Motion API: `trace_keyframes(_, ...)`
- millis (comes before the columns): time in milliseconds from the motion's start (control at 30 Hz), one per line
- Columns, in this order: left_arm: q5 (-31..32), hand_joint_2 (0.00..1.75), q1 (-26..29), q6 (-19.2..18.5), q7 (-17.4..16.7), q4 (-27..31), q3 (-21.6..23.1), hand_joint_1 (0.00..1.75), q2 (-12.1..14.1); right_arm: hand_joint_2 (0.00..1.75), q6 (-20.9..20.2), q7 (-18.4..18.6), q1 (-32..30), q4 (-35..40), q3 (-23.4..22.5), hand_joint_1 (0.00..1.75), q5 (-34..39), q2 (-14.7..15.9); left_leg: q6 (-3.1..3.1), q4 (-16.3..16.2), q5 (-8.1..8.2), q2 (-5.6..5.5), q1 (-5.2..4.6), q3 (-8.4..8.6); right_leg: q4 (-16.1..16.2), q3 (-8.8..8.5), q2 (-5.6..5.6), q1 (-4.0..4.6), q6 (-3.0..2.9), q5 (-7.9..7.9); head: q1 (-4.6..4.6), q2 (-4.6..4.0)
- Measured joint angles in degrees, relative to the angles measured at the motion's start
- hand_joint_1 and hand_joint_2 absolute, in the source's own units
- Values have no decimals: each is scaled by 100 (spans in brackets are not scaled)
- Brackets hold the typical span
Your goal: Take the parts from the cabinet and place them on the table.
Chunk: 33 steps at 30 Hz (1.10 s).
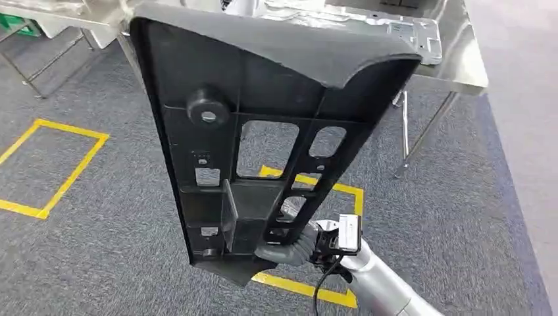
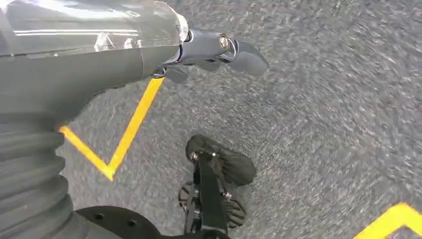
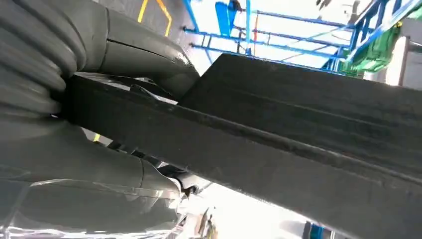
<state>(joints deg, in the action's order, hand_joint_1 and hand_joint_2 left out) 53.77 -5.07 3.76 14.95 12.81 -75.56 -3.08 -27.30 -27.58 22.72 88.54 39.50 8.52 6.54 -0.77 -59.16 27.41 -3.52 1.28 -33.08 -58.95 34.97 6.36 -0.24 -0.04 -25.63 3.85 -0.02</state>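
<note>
From the head view, I am gripping a large black plastic part (image 1: 263, 145) by its narrow lower end with my right hand (image 1: 289, 247) — the part is standing nearly upright in the air, its long axis running from my hand up and away toward the metal counter (image 1: 454, 62) ahead. Its ribbed back side is facing me, showing a round boss, several cut-out windows and a curved lip along the wide top edge. That top edge is overlapping the counter's near rim in the picture; grey carpet (image 1: 85, 237) with yellow tape lines (image 1: 56, 191) is lying open to both sides.

From the left wrist view, my left hand (image 2: 209, 52) is hanging over the carpet with nothing in it — fingers loosely apart.

From the right wrist view, my thumb and fingers are clamping the part's dark edge (image 3: 278, 149).
</note>
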Motion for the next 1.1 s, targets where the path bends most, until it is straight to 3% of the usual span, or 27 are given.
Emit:
trace_keyframes(67, 0, 175, -17, 0, 4, 0, 0, 0, -2, 175, 0, -4, -10, 0, -2, 173, 0, 0, 84, 19, -27, 86, -30, 12, 39, 12, 101, -14, 85, 32, 0, 0)
trace_keyframes(100, 2, 175, -29, -2, 6, 0, 0, 0, -9, 175, 2, -6, -15, 2, -9, 173, 0, 0, 146, 83, -65, 157, 1, 35, -18, 22, -43, -12, 102, -9, 0, 0)
trace_keyframes(133, 2, 175, -29, -7, 9, 0, 0, 0, -9, 175, 2, -9, -10, 2, -13, 173, -2, 0, 166, 109, -70, 211, -9, 52, -164, 85, -332, 13, 121, -121, 0, 0)
trace_keyframes(167, 2, 175, -19, -4, 11, 0, 0, 0, -9, 175, 2, -9, -6, 4, -20, 173, -11, -2, 196, 112, -70, 271, -23, 60, -528, 267, -497, 8, 148, -335, 0, 0)
trace_keyframes(233, 0, 175, 4, -4, 13, 0, 0, 0, -7, 175, 2, -9, -34, 4, -26, 173, -22, -11, 212, 110, -59, 412, -48, 55, -1462, 742, -585, -20, 181, -720, 0, 0)
trace_keyframes(267, -13, 175, 6, -19, 15, 0, 0, 0, -7, 175, 0, -9, -57, 2, -28, 173, -28, -11, 216, 108, -52, 475, -53, 53, -1734, 890, -595, -26, 188, -771, 0, 0)
trace_keyframes(300, -31, 175, 4, -28, 15, 0, -2, 0, -7, 175, 2, -9, -81, 2, -35, 173, -28, -11, 215, 108, -44, 542, -58, 58, -1723, 899, -602, -29, 189, -683, 0, 0)
trace_keyframes(333, -35, 175, 0, -42, 15, 0, -2, 0, -7, 175, 0, -9, -85, 2, -35, 173, -31, -11, 211, 108, -34, 601, -63, 70, -1454, 770, -616, -29, 179, -493, 0, 0)
trace_keyframes(367, -39, 175, -2, -59, 15, 0, -2, 0, -7, 175, -2, -9, -81, 4, -39, 173, -35, -11, 203, 109, -21, 654, -66, 87, -989, 527, -650, -26, 157, -254, 0, 0)
trace_keyframes(400, -48, 175, -8, -81, 17, 0, -2, 0, -9, 175, -2, -9, -76, 9, -52, 173, -37, -11, 188, 110, -3, 707, -68, 116, -377, 192, -776, -2, 116, -1, 0, 0)
trace_keyframes(433, -55, 175, -9, -103, 24, 0, -2, 0, -11, 175, -2, -9, -59, 9, -66, 173, -37, -13, 164, 112, 15, 751, -75, 141, 47, -19, -1100, 58, 55, 5, 0, 0)
trace_keyframes(467, -57, 175, -15, -116, 33, 0, 0, 0, -11, 175, -2, -9, -46, 9, -77, 173, -39, -20, 125, 98, 38, 780, -109, 137, 57, -24, -1090, 103, 14, 18, 2, 0)
trace_keyframes(567, -66, 175, -29, -122, 52, 0, -2, 0, -11, 175, -2, -9, -33, 9, -98, 173, -42, -24, 42, 140, 52, 939, -94, 193, 68, 5, -872, 126, -55, 25, 0, 0)
trace_keyframes(600, -66, 175, -35, -129, 59, 0, -2, 0, -11, 175, -2, -9, -34, 13, -103, 173, -42, -24, -2, 127, 85, 938, -110, 206, 134, -44, -803, 64, -99, 63, 2, 0)
trace_keyframes(633, -68, 175, -42, -136, 68, 0, -2, 0, -7, 175, -4, -9, -19, 18, -107, 173, -44, -31, -22, 4, 175, 675, -74, 168, 164, -69, -755, 52, -116, 80, 0, 0)
trace_keyframes(667, -68, 175, -37, -140, 70, 0, -2, 0, -9, 175, -4, -9, 2, 20, -107, 173, -44, -44, -31, -326, 374, 506, -72, 19, 163, -69, -709, 44, -149, 79, 2, 0)
trace_keyframes(733, -63, 175, -16, -157, 68, 0, 0, 0, -9, 175, -7, -9, 1, 17, -107, 173, -44, -74, -64, -1277, 796, 411, -68, -456, 160, -67, -582, 56, -182, 72, 2, 0)
trace_keyframes(767, -66, 175, -4, -160, 68, 0, 0, 0, -9, 175, -7, -9, -5, 9, -105, 173, -46, -72, -75, -1629, 871, 407, -67, -647, 156, -68, -512, 64, -185, 70, 2, 0)
trace_keyframes(800, -66, 175, 2, -175, 68, 0, -2, 0, -9, 175, -7, -9, -9, 2, -107, 173, -63, -72, -76, -1697, 806, 407, -66, -711, 152, -74, -447, 65, -185, 69, 2, 0)
trace_keyframes(833, -63, 175, 0, -197, 68, 0, -2, 0, -4, 175, -7, -9, -11, 2, -105, 173, -90, -74, -73, -1485, 604, 406, -66, -645, 142, -83, -417, 64, -190, 65, 2, 0)
trace_keyframes(900, -59, 175, -25, -219, 68, 0, 0, 0, 9, 175, 0, -11, -9, 9, -105, 173, -158, -74, -55, -471, 2, 398, -60, -218, 105, -119, -323, 52, -162, 28, 2, 0)
trace_keyframes(933, -61, 175, -31, -223, 68, 0, 0, 0, 17, 175, 7, -11, -9, 9, -105, 173, -186, -74, -33, -64, -125, 358, -57, -59, 84, -115, -305, 52, -136, 3, 0, 0)
trace_keyframes(967, -61, 175, -48, -236, 68, 0, 0, 0, 17, 175, 7, -13, -8, 9, -105, 173, -203, -74, 5, 69, -49, 318, -83, 5, 29, -85, -281, 89, -102, -18, 2, 0)
trace_keyframes(1000, -59, 175, -53, -266, 66, 0, 0, 0, 20, 175, 4, -13, -8, 9, -105, 173, -223, -74, 65, 30, -59, 316, -80, -13, 44, -69, -272, 79, -75, -3, 2, 0)
trace_keyframes(1067, -59, 175, -50, -332, 77, 0, 0, 0, 26, 175, 7, -24, -14, 9, -109, 173, -232, -74, 126, 35, -66, 321, -104, -18, 69, -69, -268, 56, -22, 3, 0, 0)
trace_keyframes(1100, -57, 175, -52, -350, 85, 0, 0, 0, 24, 175, 11, -33, -11, 11, -114, 173, -232, -74, 175, 96, -100, 331, -68, -3, 50, -69, -267, 83, 16, -16, 0, 0)
